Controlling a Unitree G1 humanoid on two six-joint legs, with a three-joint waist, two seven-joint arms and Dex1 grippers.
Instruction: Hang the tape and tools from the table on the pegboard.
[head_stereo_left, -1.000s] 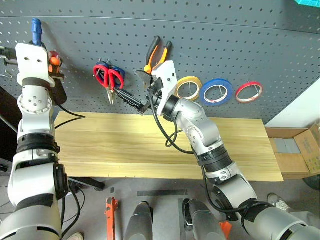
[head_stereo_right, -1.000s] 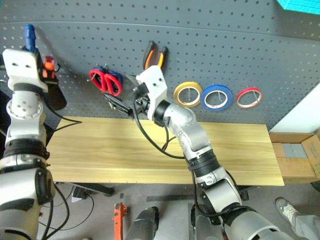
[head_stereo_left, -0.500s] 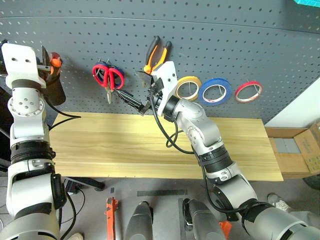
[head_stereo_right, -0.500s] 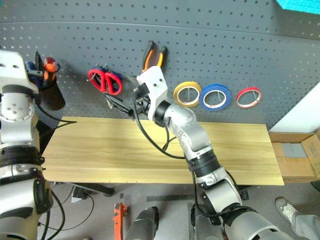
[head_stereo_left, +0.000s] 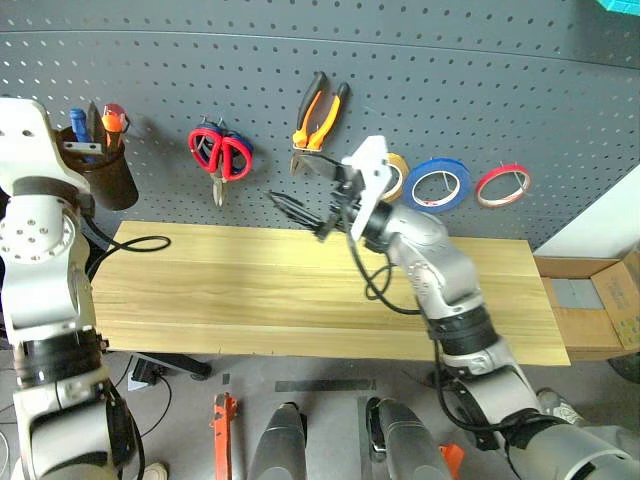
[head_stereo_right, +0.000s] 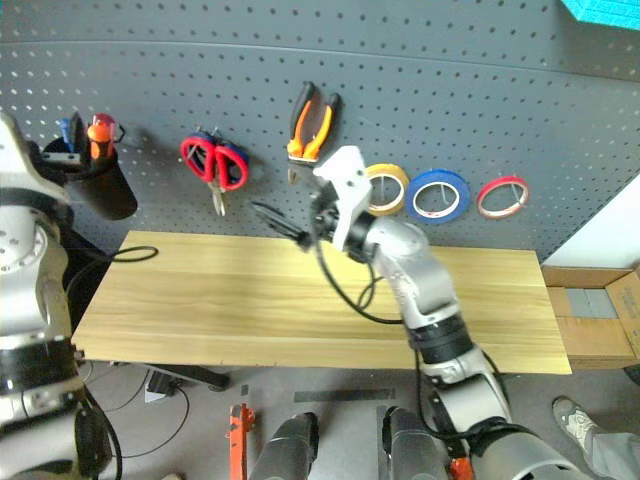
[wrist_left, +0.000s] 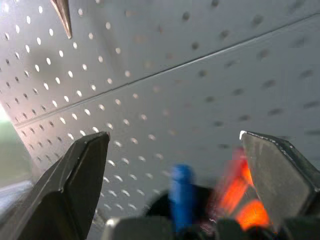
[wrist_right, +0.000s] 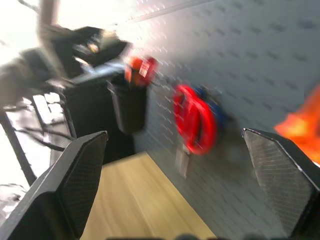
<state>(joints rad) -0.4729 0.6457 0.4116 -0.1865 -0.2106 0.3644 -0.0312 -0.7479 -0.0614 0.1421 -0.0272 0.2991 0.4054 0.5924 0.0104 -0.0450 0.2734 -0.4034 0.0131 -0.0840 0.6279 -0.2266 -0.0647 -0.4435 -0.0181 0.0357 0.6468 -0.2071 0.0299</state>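
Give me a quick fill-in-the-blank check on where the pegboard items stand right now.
1. The blue tape hangs between the yellow tape roll and the ____ tape roll.
2. The blue-handled screwdriver stands in a dark ____ on the pegboard.
3. The pliers hang with their orange-and-black handles pointing ____.
4. The right gripper has its jaws ____.

Missing words: red; cup; up; open

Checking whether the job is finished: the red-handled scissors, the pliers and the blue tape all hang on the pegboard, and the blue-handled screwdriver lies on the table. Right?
Not quite. The blue-handled screwdriver stands in the dark cup on the pegboard, not on the table, as the left eye view shows. The red-handled scissors, pliers and blue tape do hang there.
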